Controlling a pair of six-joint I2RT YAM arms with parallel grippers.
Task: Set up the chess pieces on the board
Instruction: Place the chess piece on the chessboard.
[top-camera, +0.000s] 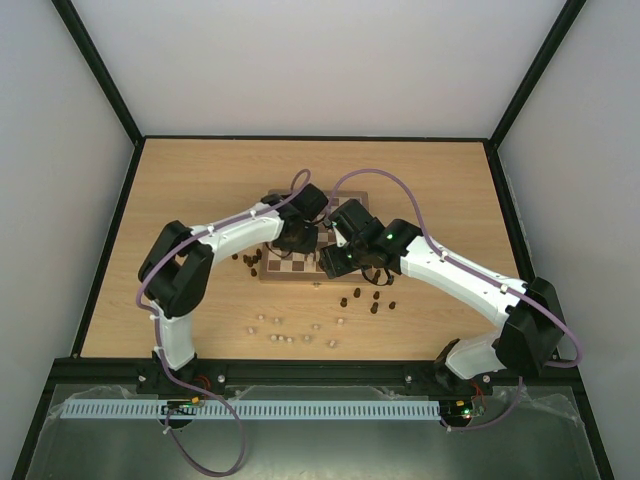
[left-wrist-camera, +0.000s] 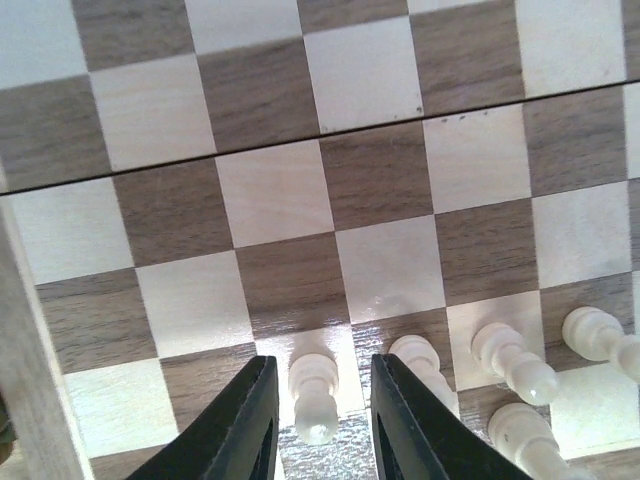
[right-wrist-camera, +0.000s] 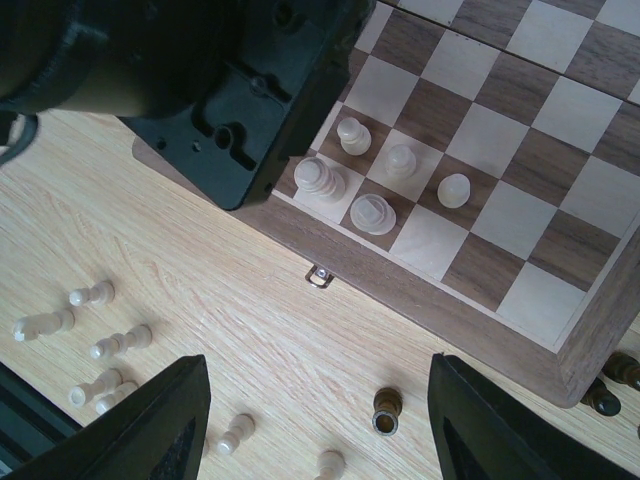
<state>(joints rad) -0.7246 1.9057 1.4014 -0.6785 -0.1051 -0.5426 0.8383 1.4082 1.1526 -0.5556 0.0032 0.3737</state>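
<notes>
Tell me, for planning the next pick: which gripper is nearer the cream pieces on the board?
Left. The left gripper straddles one cream piece on the board; the right gripper hangs over the table, off the board.

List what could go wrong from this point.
1. The left gripper straddles a standing cream pawn with little room. A crooked lift could topple it, or one finger could clip the cream piece beside it.
2. Both arms crowd the near edge of the board. The left gripper's body sits right ahead of the open right gripper, so a forward move risks a collision.
</notes>
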